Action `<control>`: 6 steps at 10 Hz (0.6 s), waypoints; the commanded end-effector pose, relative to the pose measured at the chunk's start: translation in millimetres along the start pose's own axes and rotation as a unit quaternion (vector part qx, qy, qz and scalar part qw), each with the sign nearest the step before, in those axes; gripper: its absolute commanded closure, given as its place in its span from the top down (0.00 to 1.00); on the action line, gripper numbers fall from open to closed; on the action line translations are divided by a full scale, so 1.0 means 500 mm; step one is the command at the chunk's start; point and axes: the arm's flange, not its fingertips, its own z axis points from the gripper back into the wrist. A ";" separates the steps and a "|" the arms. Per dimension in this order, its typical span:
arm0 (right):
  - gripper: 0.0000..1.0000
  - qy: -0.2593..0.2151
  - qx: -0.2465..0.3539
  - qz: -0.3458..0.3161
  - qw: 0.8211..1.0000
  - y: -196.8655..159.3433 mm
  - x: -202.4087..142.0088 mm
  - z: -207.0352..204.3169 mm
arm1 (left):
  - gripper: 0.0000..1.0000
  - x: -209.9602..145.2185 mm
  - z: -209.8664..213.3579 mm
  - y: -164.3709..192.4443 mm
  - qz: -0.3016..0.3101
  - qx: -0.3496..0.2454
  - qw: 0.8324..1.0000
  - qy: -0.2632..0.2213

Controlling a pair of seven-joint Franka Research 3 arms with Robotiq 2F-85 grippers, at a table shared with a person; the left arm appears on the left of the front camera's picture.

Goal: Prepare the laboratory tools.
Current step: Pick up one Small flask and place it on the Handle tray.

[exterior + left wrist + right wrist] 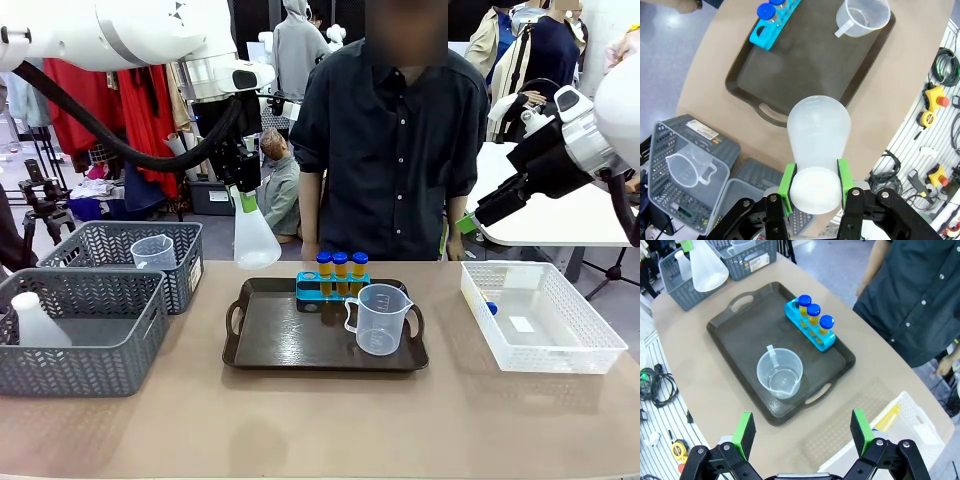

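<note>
The left hand is clenched on the neck of the conical flask, which hangs base-down beneath it, probably so it can stand on the tray ahead. The right hand hovers released and empty, the beaker below and ahead of it

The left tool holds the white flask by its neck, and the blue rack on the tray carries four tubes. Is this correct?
Not quite. The left tool holds the white flask by its neck, but the blue rack on the tray carries three tubes, not four; the right wrist view shows one hole empty.
</note>
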 end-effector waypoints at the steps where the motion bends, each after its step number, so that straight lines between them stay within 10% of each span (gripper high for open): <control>1: 1.00 -0.010 0.011 -0.003 1.000 -0.002 0.001 0.000 | 0.00 -0.002 0.004 0.001 0.000 0.001 1.000 -0.001; 6: 1.00 -0.010 0.011 -0.003 1.000 -0.002 0.001 0.000 | 0.00 -0.002 0.004 0.001 0.000 0.001 1.000 -0.001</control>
